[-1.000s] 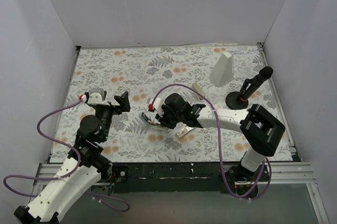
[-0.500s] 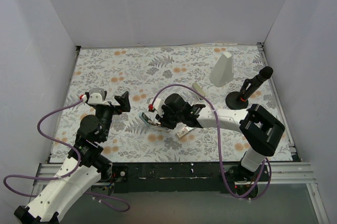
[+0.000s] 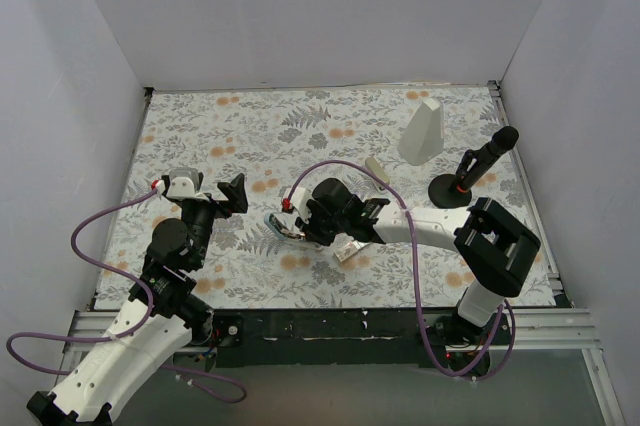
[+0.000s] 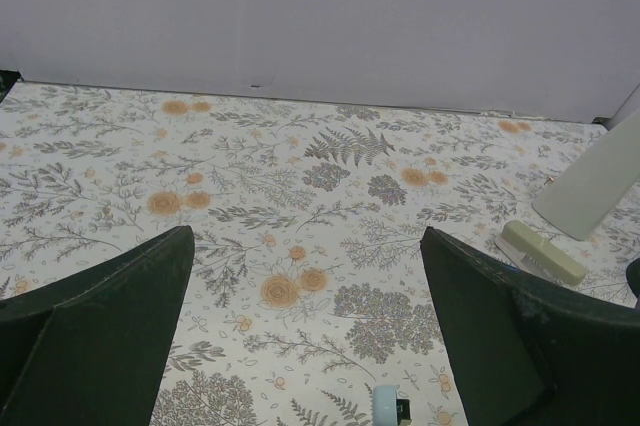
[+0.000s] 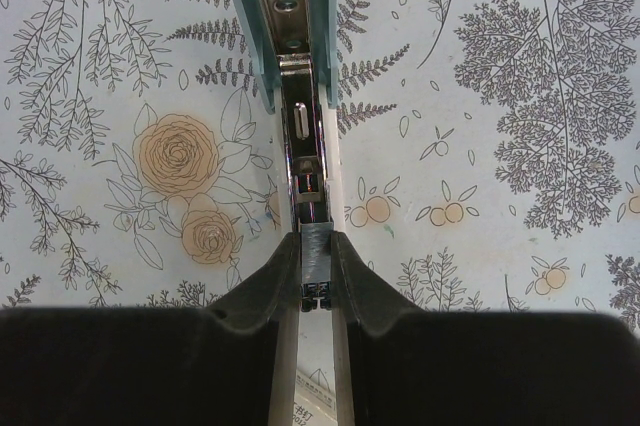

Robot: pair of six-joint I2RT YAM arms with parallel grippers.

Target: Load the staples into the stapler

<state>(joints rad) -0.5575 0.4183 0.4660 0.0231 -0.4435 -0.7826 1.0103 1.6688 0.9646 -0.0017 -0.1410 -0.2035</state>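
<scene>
The light blue stapler lies open on the flowered table, its silver channel running toward my right gripper. That gripper is shut on a short silver strip of staples, held in line with the near end of the channel. In the top view the stapler sits just left of the right gripper. The small cream box lies under the right wrist. My left gripper hovers left of the stapler, open and holding nothing. The stapler's rounded end shows at the bottom of its view.
A beige block lies right of centre, also seen as the beige block in the left wrist view. A tall white wedge block stands at the back right. A black stand is at the right edge. White walls enclose the table.
</scene>
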